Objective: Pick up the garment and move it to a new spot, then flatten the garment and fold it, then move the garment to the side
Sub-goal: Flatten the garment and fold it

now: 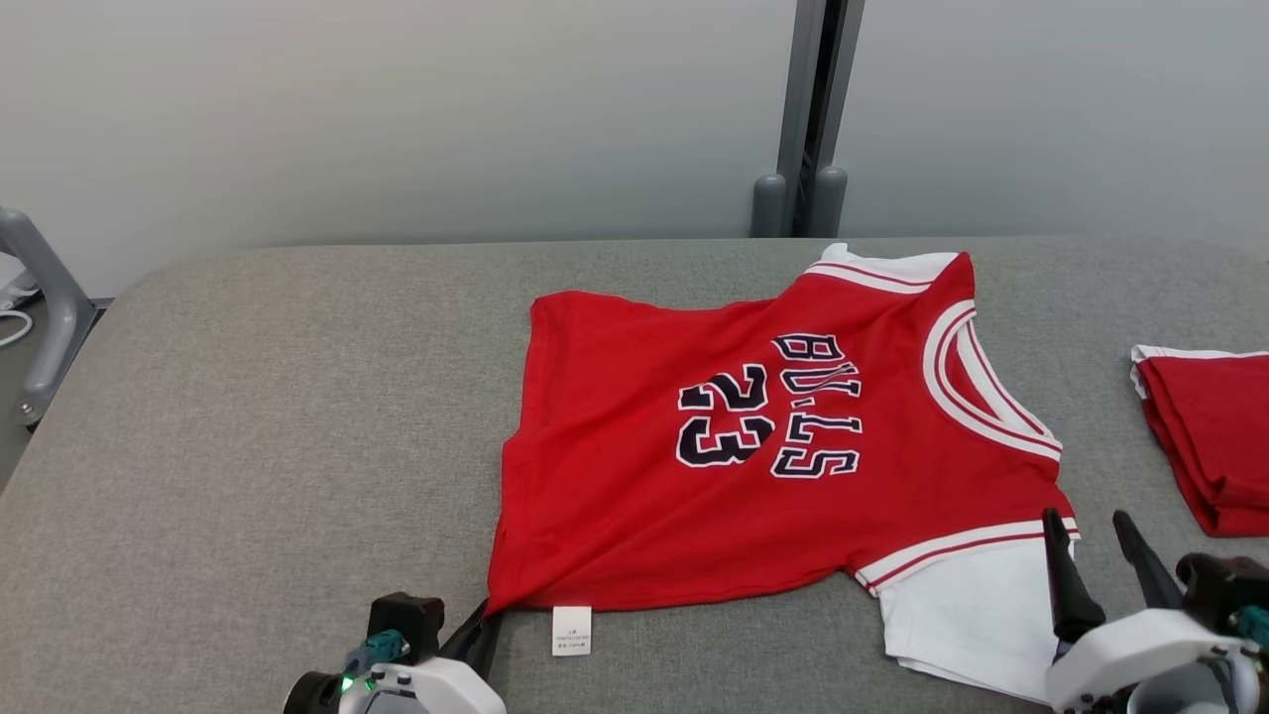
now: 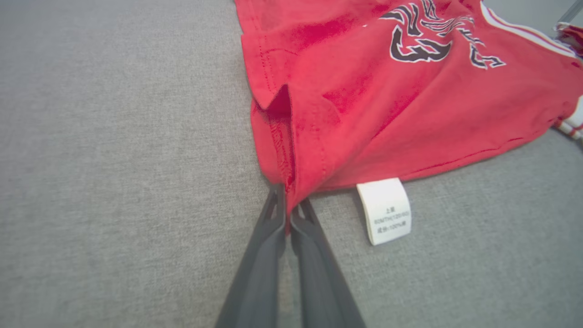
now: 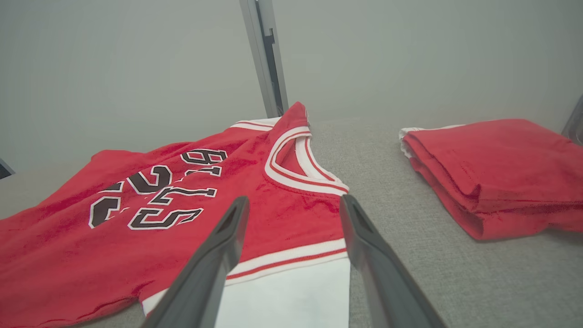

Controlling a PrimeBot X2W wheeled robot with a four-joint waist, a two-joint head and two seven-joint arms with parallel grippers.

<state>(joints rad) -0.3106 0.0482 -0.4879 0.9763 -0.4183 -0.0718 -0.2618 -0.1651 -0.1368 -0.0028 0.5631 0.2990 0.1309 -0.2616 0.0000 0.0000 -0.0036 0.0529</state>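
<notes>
The garment [image 1: 773, 456] is a red shirt with white sleeves and dark "BULLS 23" lettering, lying spread on the grey table [image 1: 248, 446]. My left gripper [image 1: 484, 617] is shut on its near-left hem corner, and the left wrist view shows the red hem [image 2: 291, 150] pinched between the two dark fingers [image 2: 262, 255]. A white care label [image 2: 386, 210] lies beside that corner. My right gripper [image 1: 1091, 531] stands open over the near white sleeve [image 1: 967, 610]. In the right wrist view its fingers [image 3: 223, 246] straddle the sleeve's striped cuff [image 3: 291, 257], with nothing held.
A second red garment [image 1: 1205, 436], folded, lies at the table's right edge and appears in the right wrist view [image 3: 496, 175]. A grey post [image 1: 808, 119] stands behind the table against the pale wall. A grey metal frame [image 1: 45, 307] stands off the table's left side.
</notes>
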